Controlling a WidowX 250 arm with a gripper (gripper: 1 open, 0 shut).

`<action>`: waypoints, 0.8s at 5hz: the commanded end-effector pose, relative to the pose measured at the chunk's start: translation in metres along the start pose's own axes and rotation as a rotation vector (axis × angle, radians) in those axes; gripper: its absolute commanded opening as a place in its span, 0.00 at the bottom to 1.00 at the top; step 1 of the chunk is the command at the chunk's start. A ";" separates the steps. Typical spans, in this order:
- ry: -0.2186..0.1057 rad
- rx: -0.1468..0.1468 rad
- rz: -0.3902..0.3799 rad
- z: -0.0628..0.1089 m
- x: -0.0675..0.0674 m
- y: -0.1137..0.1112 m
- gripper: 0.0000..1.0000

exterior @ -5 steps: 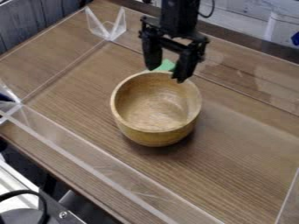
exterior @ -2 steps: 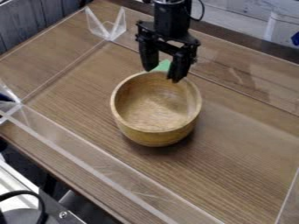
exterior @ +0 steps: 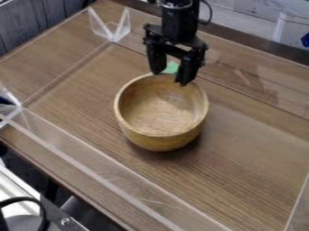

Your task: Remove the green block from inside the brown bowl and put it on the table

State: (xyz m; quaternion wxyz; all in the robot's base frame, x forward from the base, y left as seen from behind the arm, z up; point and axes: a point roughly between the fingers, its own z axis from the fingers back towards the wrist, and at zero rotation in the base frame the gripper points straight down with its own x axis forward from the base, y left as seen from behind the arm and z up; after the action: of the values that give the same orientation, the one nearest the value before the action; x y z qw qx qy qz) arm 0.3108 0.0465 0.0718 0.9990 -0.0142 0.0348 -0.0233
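On the desk (exterior: 241, 135), the end effector (exterior: 169, 81) is open in front of the green block (exterior: 171, 68); closing carelessly could knock the bowl (exterior: 161, 112).

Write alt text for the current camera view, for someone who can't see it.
The robot's open jaws hang in front of the small green block, which lies outside the round wooden bowl, just beyond its far rim. All are on or above a brown wood-grain table with clear low walls.
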 end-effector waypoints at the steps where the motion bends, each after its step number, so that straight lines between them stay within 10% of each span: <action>1: -0.085 0.016 0.002 0.016 0.017 0.007 1.00; 4: -0.085 0.034 0.014 0.003 0.029 0.017 1.00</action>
State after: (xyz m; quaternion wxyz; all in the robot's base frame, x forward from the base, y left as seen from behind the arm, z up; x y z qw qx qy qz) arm 0.3340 0.0575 0.0583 0.9997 -0.0043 0.0148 -0.0185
